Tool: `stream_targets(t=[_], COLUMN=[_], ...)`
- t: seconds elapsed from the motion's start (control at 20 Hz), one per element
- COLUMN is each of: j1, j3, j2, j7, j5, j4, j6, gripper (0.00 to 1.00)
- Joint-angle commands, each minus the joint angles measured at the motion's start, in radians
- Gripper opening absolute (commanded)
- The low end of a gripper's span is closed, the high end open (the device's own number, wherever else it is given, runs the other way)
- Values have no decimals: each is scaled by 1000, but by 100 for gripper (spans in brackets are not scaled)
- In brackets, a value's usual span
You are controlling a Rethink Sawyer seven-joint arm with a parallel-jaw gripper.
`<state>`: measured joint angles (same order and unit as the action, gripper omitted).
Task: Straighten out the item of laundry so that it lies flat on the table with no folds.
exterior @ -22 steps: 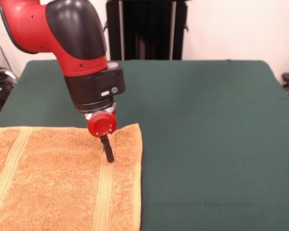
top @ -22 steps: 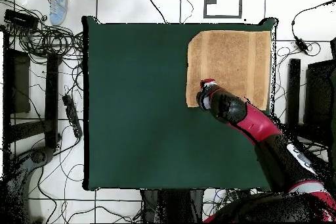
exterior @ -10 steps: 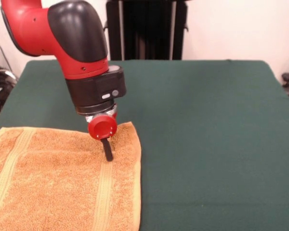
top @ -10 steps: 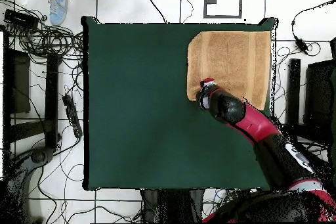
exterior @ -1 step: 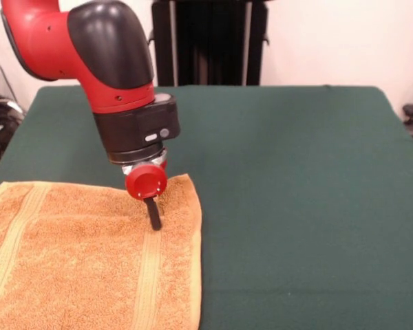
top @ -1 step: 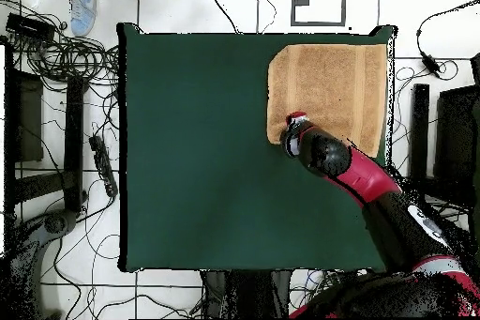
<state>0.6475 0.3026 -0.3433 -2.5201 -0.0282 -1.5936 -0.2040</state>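
1. Front view: the orange-tan terry towel (exterior @ -1 step: pixel 89 258) lies at the lower left of the green-clothed table (exterior @ -1 step: pixel 303 206), and looks nearly flat already. The gripper (exterior @ -1 step: pixel 153 214) shows as a single dark prong below a red cap, its tip on the towel beside the right ribbed band (exterior @ -1 step: pixel 148 275), near the far right corner.

2. Front view, doing the step well: I judge this to be a grip on the cloth near that corner. Only one prong can be made out. A light outward drag toward the free corner should draw out slack; letting go low should stop the pile from springing into a ridge. Too much downward force may bunch the terry ahead of the tip.

3. Front view, hidden: the towel's near and left edges run out of the picture, so folds there cannot be ruled out. The wrist hides a strip of the far hem.

4. Overhead view: the towel (top @ -1 step: pixel 328 91) sits in the table's (top @ -1 step: pixel 206 147) upper right corner, roughly square, both ribbed bands running straight. The gripper (top @ -1 step: pixel 292 131) is at the lower left corner of the cloth.

5. Overhead view, hidden: the red and black arm (top @ -1 step: pixel 361 174) covers the towel's lower edge near that corner, and the tip's contact is too small to judge.
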Motion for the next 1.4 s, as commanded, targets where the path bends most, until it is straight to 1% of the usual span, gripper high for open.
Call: stream_targets(t=[0.05, 0.4, 0.75, 1.15, 1.4], j1=[-69, -125, -121, -173, -202], j3=[126, 74, 90, 63, 62], j2=[181, 111, 47, 0, -19], j7=[-135, -220, -225, -277, -290], j5=[24, 93, 136, 219, 295], j4=[4, -46, -103, -137, -153], j6=[195, 168, 121, 156, 176], gripper=[0, 0, 0, 0, 0])
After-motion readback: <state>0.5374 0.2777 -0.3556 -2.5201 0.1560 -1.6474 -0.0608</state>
